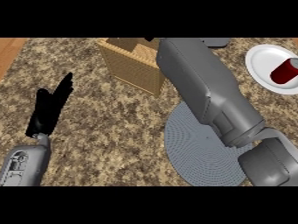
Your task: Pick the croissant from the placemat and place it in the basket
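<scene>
A tan woven basket (133, 65) stands at the top centre of the counter. My right forearm (206, 92) stretches from the lower right up over the round grey placemat (193, 151) to the basket's far rim. Only a dark sliver of my right hand (150, 40) shows above the basket's opening. The forearm hides the rest of the hand and anything in it. No croissant shows on the placemat or anywhere else. My left hand (50, 107) rests open at the left, fingers straight and pointing up, well away from the basket.
A white plate (267, 76) with a red can (286, 71) on it sits at the top right. A grey object (217, 42) pokes in behind my right forearm at the top. Wooden strips border the speckled counter on both sides.
</scene>
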Tool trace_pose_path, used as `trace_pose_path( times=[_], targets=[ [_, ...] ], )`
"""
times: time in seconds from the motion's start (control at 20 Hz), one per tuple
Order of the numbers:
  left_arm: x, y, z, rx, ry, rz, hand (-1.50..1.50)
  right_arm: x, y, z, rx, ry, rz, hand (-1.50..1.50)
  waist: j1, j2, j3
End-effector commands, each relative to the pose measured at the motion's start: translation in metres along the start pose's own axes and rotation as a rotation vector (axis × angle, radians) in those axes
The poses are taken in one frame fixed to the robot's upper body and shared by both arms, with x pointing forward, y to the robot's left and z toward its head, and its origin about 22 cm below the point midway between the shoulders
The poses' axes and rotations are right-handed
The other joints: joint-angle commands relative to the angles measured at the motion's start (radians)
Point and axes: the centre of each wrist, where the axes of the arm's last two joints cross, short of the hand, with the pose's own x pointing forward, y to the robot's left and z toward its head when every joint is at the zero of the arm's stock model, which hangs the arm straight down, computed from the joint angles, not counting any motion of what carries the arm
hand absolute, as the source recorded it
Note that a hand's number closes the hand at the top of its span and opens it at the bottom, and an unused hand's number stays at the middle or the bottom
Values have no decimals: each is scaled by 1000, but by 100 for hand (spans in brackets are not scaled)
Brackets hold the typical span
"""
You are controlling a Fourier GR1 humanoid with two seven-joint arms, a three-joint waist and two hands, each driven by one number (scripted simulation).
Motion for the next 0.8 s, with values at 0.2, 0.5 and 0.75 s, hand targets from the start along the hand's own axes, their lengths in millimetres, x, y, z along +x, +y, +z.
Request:
trace_pose_path(
  times=[0.2, 0.5, 0.75],
  targets=[
    [-6, -11, 6, 52, 31, 20, 0, 10, -13, -2, -201, 95, -186, -150, -53, -23, 1],
    [-27, 20, 17, 77, 66, 23, 0, -14, -10, -8, -199, 205, -275, -150, -99, -39, 2],
    [-42, 29, 29, 110, 87, 34, 0, -60, -12, -23, -204, 190, -267, -150, -139, -52, 2]
  ],
)
